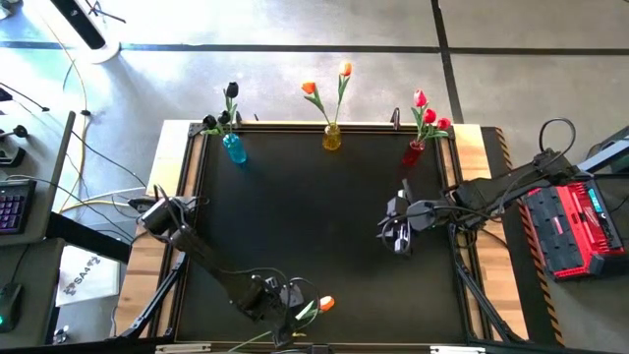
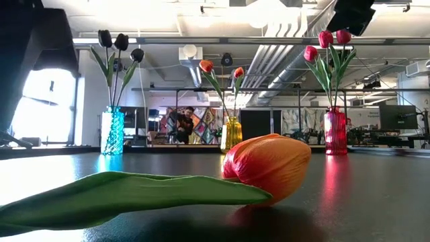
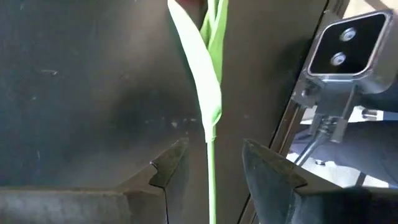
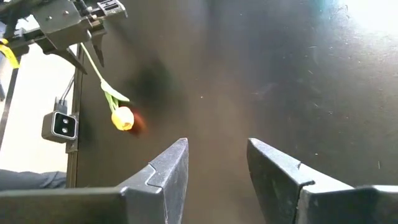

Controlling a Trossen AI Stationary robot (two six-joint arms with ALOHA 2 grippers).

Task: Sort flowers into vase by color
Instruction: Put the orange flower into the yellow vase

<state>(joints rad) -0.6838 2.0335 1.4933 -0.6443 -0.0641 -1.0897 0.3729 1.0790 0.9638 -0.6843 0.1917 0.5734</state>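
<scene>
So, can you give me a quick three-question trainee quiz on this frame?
1. True or false: the left gripper has closed on the stem of the lying orange tulip.
2. What colour is the vase holding flowers that match that tulip? A blue, B yellow, C red.
3. What does the right gripper hold?

Key
1. False: its fingers stand apart, one on each side of the stem.
2. B, the yellow vase.
3. Nothing: it is open above the bare table.
</scene>
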